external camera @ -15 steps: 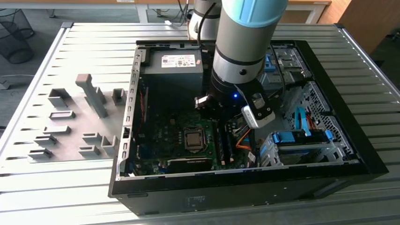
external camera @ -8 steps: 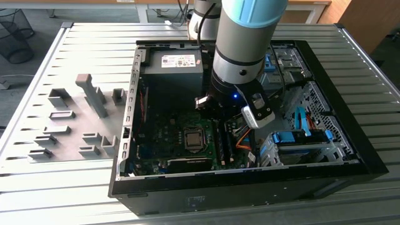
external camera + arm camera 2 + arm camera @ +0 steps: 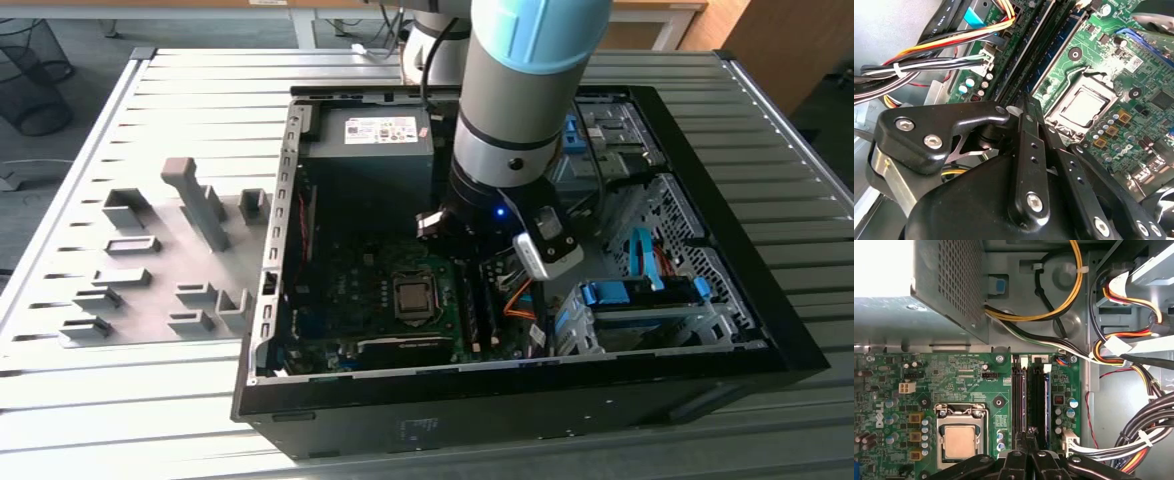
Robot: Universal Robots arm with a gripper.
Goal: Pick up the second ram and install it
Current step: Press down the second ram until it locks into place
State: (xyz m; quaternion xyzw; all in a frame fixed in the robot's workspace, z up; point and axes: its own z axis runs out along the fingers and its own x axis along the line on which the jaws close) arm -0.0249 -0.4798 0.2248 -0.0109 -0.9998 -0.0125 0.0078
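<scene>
I have the gripper [image 3: 1029, 452] down inside the computer case [image 3: 747, 350], right over the black memory slots [image 3: 1030, 397] beside the processor socket [image 3: 960, 440]. The fingers [image 3: 1026, 125] look pressed narrow together. In both wrist views I can't make out the second ram for certain — seated in a slot or pinched edge-on, I can't tell. I judge this the seating step — next calls for straight, even pressure.

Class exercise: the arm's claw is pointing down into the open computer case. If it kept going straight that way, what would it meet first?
Most likely the long black memory slots on the motherboard, right under the claw, beside the processor socket. The gap left is hard to judge.
</scene>
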